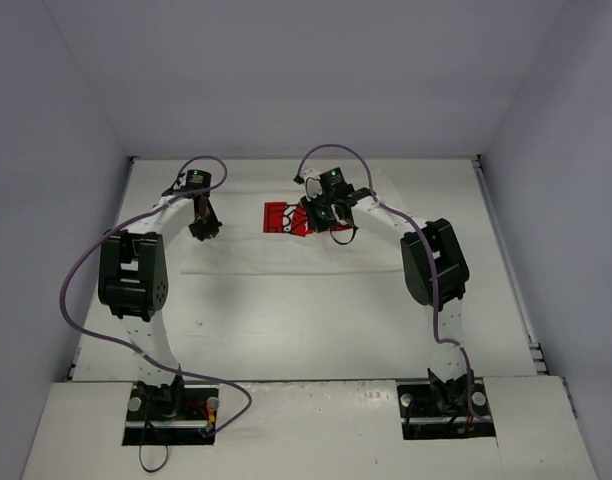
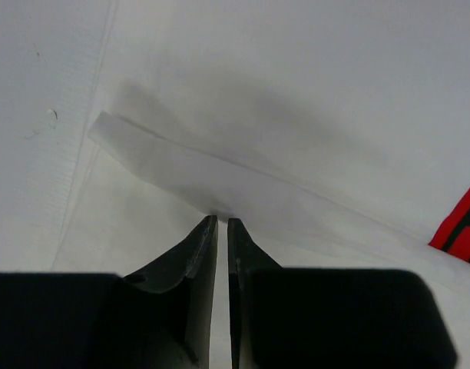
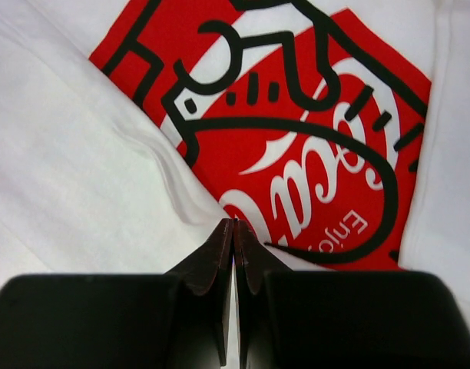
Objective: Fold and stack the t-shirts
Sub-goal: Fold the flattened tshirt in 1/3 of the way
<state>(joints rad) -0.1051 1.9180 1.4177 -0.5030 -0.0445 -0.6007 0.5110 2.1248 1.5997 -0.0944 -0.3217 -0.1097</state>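
T-shirt: the white t-shirt (image 1: 251,252) lies flat on the far half of the table (image 1: 286,330), with its red graphic (image 1: 284,217) facing up.
Long axis: the cloth we see runs left to right across the table, spanning the gap between the two arms.
Left gripper: the left gripper (image 2: 222,220) has its jaws drawn to a thin slit. The tips sit on a raised folded band (image 2: 220,173) of white cloth, and we judge that they pinch it.
Right gripper: the right gripper (image 3: 233,224) has its jaws pressed together where the graphic meets plain white, and we take that for a pinch too.
Which way the cloth lies: both claws are around the middle of the shirt's depth, so the loose fabric stretches both toward the arm bases and away from them.
Nearer arm: the right is on the graphic, and the left is well to its left on plain cloth.
Next move, as we judge it: both grippers soon open again, close to where they are now.
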